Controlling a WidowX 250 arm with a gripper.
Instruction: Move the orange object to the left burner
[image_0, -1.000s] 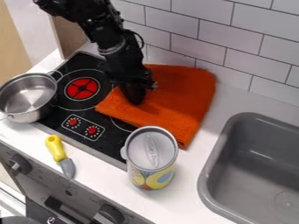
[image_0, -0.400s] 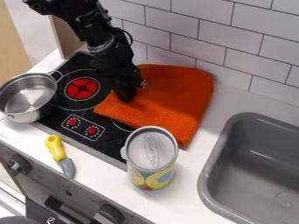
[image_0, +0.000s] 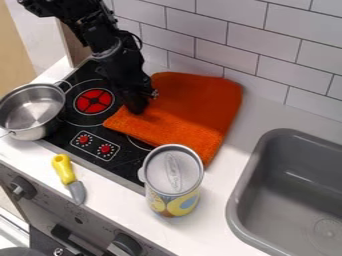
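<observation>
Roughly partway, w/ the main leftward shift left to do.
Nearest, a tall round can w/ a silver lid and yellow-and-blue label (image_0: 172, 182) stood by the cloth's front corner; a yellow-handled toy knife w/ a grey blade (image_0: 65, 172) lay on the white counter (image_0: 220, 205). Next back, the folded orange fabric cloth (image_0: 197, 107) lay part on the R side of the flat black stove (image_0: 130, 161), part on the counter, its L corner just beside the L burner w/ a red centre (image_0: 93, 101). So: cloth on the stove in part, done; bulk onto that burner, n/a yet. Black two-finger gripper (image_0: 137, 106) was down at the cloth's L edge; opening & hold: couldn't tell. Farthest, the white tile wall (image_0: 280, 45).
</observation>
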